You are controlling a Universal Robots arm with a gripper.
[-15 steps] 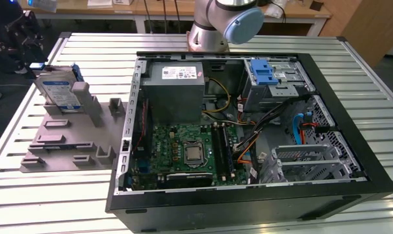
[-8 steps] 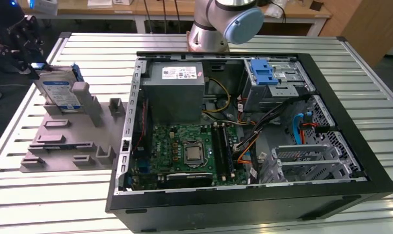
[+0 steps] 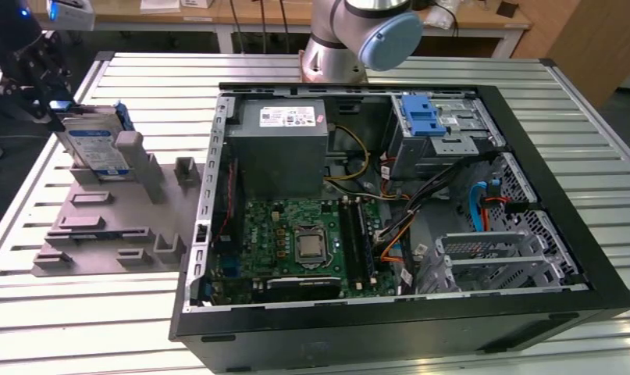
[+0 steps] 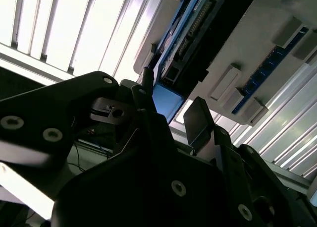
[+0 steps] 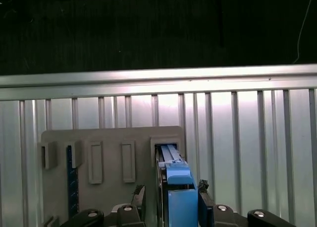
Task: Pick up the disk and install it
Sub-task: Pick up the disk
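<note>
The disk (image 5: pixel 178 197) stands on edge in a slot of the grey holder (image 5: pixel 109 138), its blue frame end up. The gripper (image 5: pixel 172 192) is right over it. In the first wrist view the two fingers (image 5: pixel 140 197) sit one on each side of the blue frame. They are apart, not clamped: a strip of holder shows between one finger and the disk, while the other finger is just beside the frame, and I cannot tell whether it touches. The second wrist view shows the same straddle from another side, with the blue end between the two black fingers.

In the exterior view the disk is upright at the far end of the holder on the exterior view's left, well apart from the open computer case (image 3: pixel 398 336).

Counted: one disk, one gripper with two fingers, one holder, one case, and one thin dark-blue strip (image 5: pixel 72 182) standing in another slot of the holder. All rest on the one slatted metal table (image 5: pixel 247 138).
</note>
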